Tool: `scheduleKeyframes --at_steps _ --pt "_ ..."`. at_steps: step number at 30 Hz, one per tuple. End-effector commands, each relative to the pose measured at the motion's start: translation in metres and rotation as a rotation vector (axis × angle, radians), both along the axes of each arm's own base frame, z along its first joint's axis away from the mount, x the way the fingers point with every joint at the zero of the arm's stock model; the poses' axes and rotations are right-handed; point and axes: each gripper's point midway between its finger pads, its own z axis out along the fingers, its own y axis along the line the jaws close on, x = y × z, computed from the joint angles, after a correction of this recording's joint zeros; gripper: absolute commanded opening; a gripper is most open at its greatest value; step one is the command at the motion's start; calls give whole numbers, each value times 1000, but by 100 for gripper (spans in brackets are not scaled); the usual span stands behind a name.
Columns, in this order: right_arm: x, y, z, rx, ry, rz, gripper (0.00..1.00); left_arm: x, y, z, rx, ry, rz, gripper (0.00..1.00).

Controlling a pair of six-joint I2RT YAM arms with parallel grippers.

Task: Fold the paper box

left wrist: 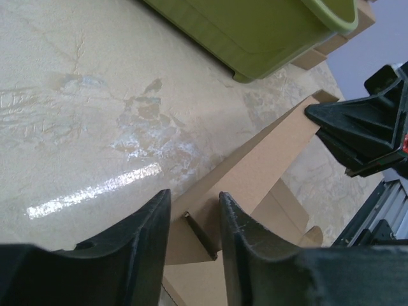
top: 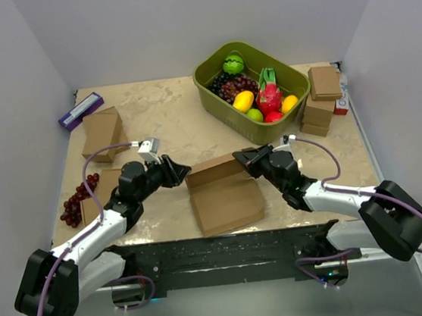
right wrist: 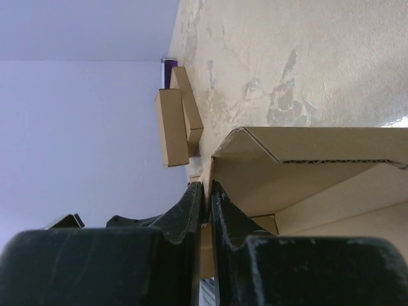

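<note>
Top external view: the box lies mid-tabletop near the front edge, with its long raised rear wall running left to right. The left gripper straddles the wall's left end, fingers partly apart. The right gripper pinches the right end, nearly closed.

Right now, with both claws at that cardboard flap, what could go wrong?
The right gripper pinches one thin corner of the paper box; pulling could crease or tear it. The left gripper only straddles the raised flap, jaws open, so it may slip off. Nothing pins the base; it might slide.
</note>
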Motion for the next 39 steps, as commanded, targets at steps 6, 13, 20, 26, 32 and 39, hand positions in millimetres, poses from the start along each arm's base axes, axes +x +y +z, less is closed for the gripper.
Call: scheduleKeyframes --at_steps 6,13,20,26,32,39 --pt "4 -8 -4 -8 -18 -61 0 9 14 33 2 -23 112 79" --pt "3 -14 -4 -15 -25 -84 0 -12 7 18 -120 61 86 78" --pt "2 -16 -6 -25 -23 -87 0 -9 6 11 -123 71 98 72" --pt "0 -18 -8 -35 -19 -87 0 -1 5 6 -104 74 103 64" --pt "-2 -20 -10 -48 -19 -89 1 0 3 2 -109 75 103 62" --pt "-2 -22 -10 -56 -21 -93 2 5 0 11 -154 53 110 65"
